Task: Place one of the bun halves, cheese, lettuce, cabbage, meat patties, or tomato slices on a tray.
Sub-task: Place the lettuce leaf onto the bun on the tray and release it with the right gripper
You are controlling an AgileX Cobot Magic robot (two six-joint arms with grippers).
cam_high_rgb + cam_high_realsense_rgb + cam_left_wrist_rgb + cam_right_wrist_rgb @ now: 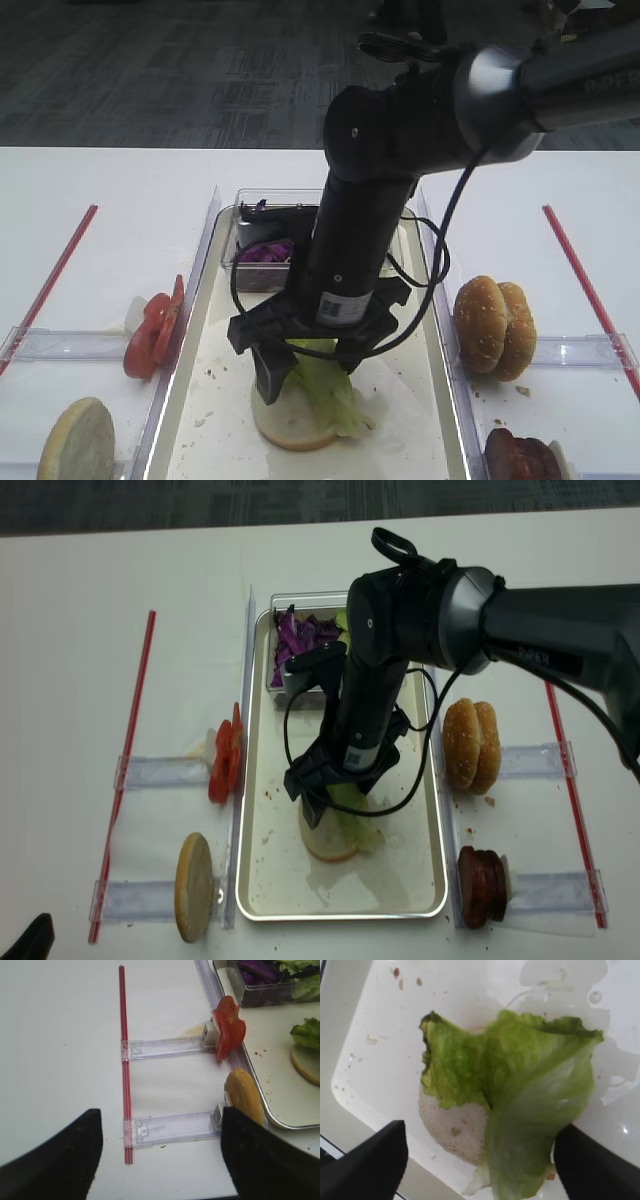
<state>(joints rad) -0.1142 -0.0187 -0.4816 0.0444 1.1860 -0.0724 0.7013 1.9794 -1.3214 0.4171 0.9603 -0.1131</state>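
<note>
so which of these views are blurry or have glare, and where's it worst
Right wrist view: the lettuce is soft, the right claw's dark fingers smear at the bottom edge, and the tray washes out near white. Left wrist view: fairly sharp on the tomato slices, with blurred fingers at the bottom. First exterior high view: the arm blocks the centre. Realsense view: evenly lit.

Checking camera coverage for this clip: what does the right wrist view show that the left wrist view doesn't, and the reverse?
Right wrist only: the whole lettuce draped over a bun half, with the right end effector open above it. Left wrist only: tomato slices, an upright bun, a red strip, the cabbage tub and the open left end effector. Both: the tray, lettuce and bun half.
</note>
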